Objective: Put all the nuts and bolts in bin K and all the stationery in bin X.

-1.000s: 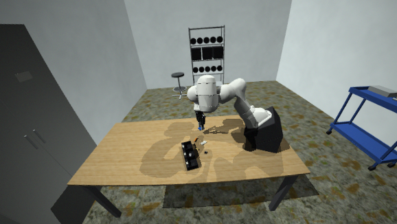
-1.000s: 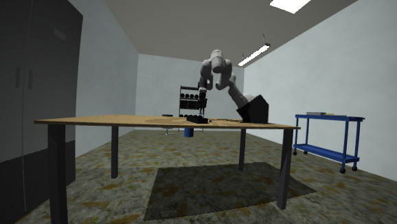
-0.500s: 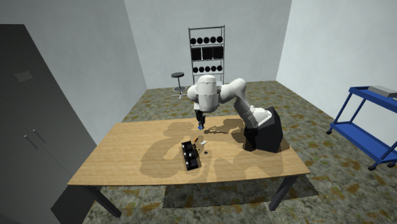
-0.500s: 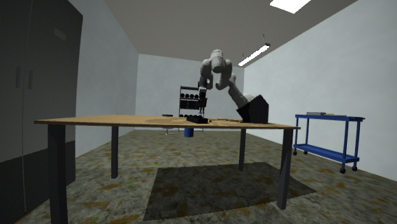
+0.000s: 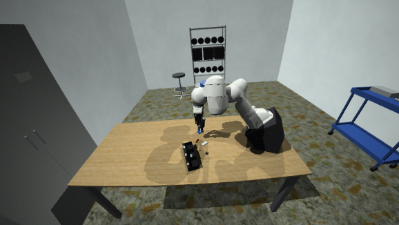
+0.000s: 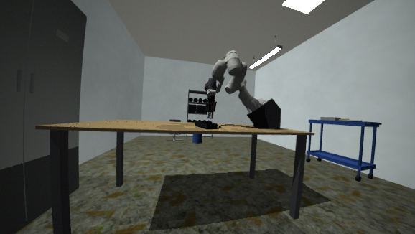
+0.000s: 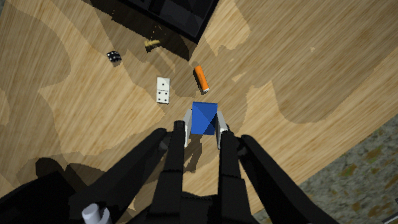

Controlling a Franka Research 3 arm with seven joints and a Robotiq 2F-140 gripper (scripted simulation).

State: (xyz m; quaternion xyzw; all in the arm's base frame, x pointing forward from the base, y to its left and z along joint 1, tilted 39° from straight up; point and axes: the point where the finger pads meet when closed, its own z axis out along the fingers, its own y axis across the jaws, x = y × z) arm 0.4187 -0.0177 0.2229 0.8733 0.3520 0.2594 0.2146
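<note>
My gripper [image 7: 203, 118] [image 5: 199, 128] [image 6: 210, 113] is shut on a small blue block [image 7: 204, 116] [image 5: 199, 132] and holds it a little above the table [image 5: 131, 152], behind the bins. The three black bins [image 5: 190, 157] [image 6: 206, 124] stand side by side mid-table; a corner of one shows at the top of the wrist view [image 7: 175, 15]. I cannot read their letters. On the wood between gripper and bins lie an orange cylinder [image 7: 201, 79] [image 5: 196, 140], a white domino [image 7: 163, 90] [image 5: 205, 143], a black die [image 7: 114, 57] and a small brass bolt [image 7: 152, 44].
The arm's black base [image 5: 266, 131] stands on the table's right rear. The table's far edge runs close behind the gripper, with floor [image 7: 360, 170] beyond it. A blue cart [image 5: 369, 128] stands at the right, a dark cabinet [image 5: 31, 114] at the left.
</note>
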